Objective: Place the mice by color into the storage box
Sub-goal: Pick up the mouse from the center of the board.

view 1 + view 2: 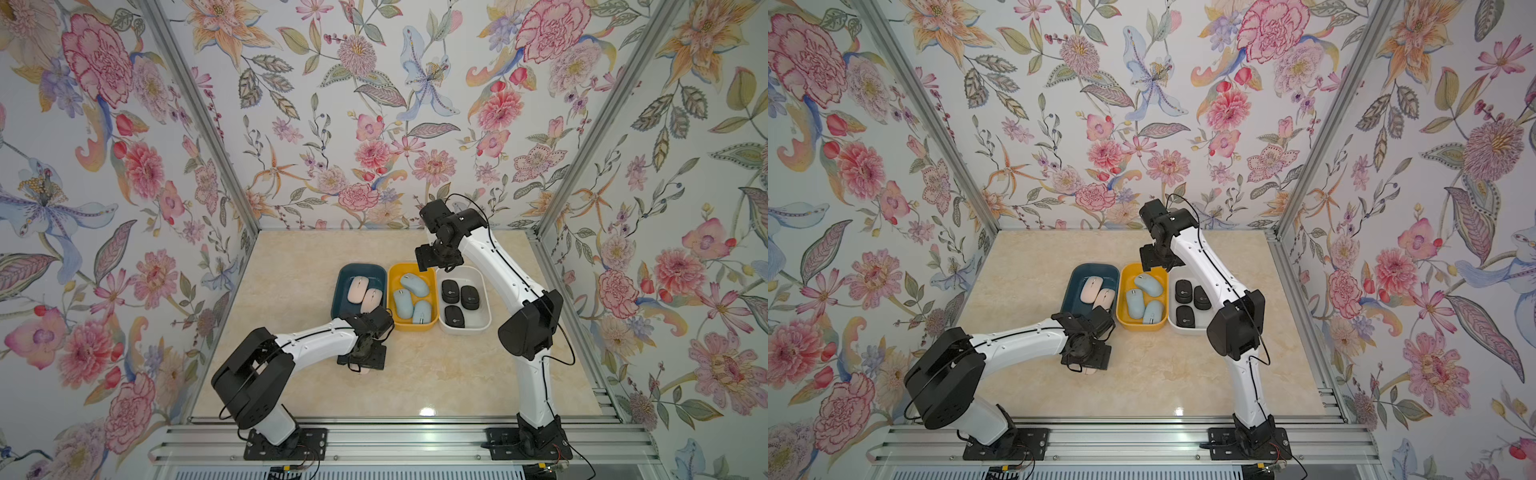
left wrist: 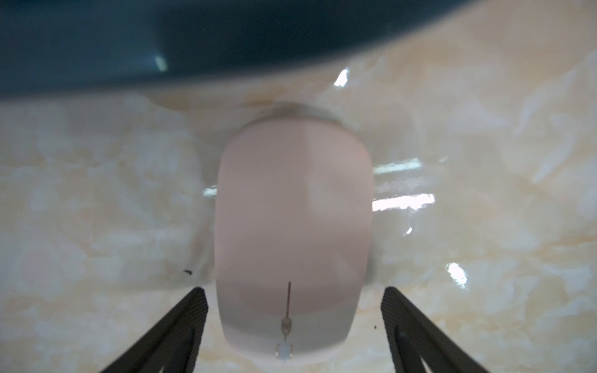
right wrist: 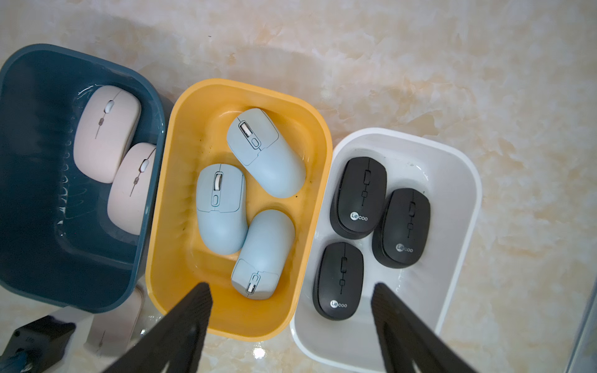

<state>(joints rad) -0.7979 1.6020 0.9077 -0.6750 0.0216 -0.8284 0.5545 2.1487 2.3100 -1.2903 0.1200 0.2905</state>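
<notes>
Pink mouse [image 2: 294, 239] lies flat on table [image 2: 484, 226], just outside blue box [image 2: 97, 42]. Left gripper [image 2: 294, 290] straddles it, jaws wide, a gap each side, nothing gripped. Two pink mice [image 3: 106, 132] in blue box; blue mice [image 3: 221, 210] in yellow box [image 3: 181, 226]; black mice [image 3: 358, 197] in white box [image 3: 452, 210]. Right gripper [image 3: 290, 285] hangs above the boxes, jaws apart, empty.

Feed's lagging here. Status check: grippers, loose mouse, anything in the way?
Left gripper open, astride pink mouse on table. Right gripper open, empty, over yellow box and white box. Nothing between mouse and blue box.
</notes>
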